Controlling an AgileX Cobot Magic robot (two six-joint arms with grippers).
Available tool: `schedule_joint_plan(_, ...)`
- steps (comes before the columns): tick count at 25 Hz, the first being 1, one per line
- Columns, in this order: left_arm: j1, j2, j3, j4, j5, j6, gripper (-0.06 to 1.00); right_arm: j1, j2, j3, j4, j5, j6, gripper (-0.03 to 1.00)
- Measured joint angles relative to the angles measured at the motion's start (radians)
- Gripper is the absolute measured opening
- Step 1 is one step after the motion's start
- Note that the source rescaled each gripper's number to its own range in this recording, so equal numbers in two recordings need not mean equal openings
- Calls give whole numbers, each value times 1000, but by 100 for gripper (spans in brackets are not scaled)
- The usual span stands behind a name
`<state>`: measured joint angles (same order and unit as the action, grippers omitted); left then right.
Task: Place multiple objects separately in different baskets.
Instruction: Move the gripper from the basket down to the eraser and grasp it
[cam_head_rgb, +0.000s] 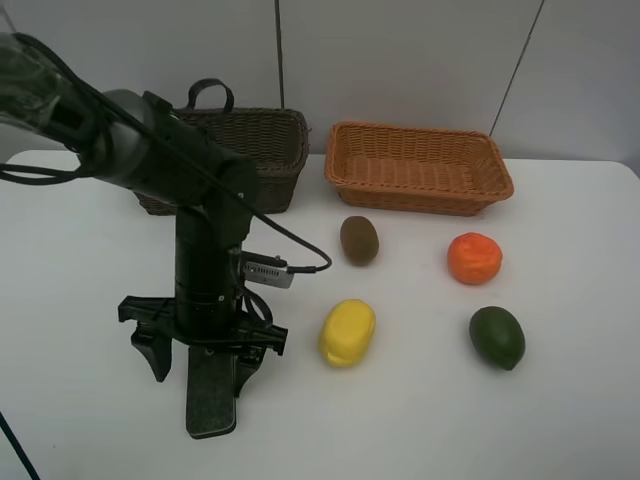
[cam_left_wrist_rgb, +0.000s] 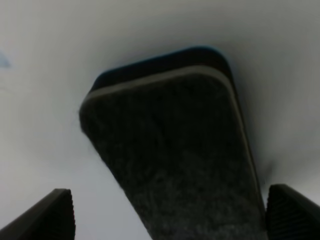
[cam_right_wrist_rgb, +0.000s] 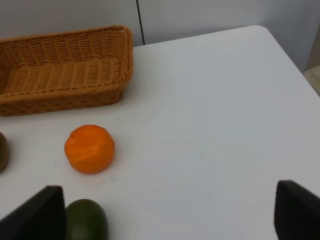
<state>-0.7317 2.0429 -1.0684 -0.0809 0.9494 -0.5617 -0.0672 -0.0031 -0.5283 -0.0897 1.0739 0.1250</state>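
Observation:
The dark grey eraser block (cam_head_rgb: 212, 395) lies flat on the white table. My left gripper (cam_head_rgb: 205, 352) points down over its far end, open, one finger on each side, the right-hand one close against it. In the left wrist view the eraser (cam_left_wrist_rgb: 170, 150) fills the middle between the fingertips (cam_left_wrist_rgb: 50, 215). A kiwi (cam_head_rgb: 359, 240), orange (cam_head_rgb: 474, 258), lemon (cam_head_rgb: 347, 332) and avocado (cam_head_rgb: 497, 337) lie on the table. The dark brown basket (cam_head_rgb: 262, 148) and orange-tan basket (cam_head_rgb: 418, 168) stand at the back. My right gripper (cam_right_wrist_rgb: 165, 215) is open and empty, high above the table. Bottles and marker are out of view.
The left arm (cam_head_rgb: 205, 250) hides part of the dark basket's front. A small grey cable plug (cam_head_rgb: 268, 272) hangs on the arm. The tan basket (cam_right_wrist_rgb: 60, 70) looks to hold nothing. The table's right edge (cam_right_wrist_rgb: 295, 70) is near the right gripper.

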Motion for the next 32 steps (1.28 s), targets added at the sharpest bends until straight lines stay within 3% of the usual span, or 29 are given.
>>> schedule_joint_plan(18,28,22,-1,-49,-61,3,100,0,0,0,0,0,0,96)
schedule_joint_plan(27,50,57,-14,-106,-9,24,100,0,0,0,0,0,0,96)
schedule_joint_plan(30,50,60,-14,-115,-5,24,89,0,0,0,0,0,0,96)
schedule_joint_plan(32,50,63,-14,-121,1,24,65,0,0,0,0,0,0,96)
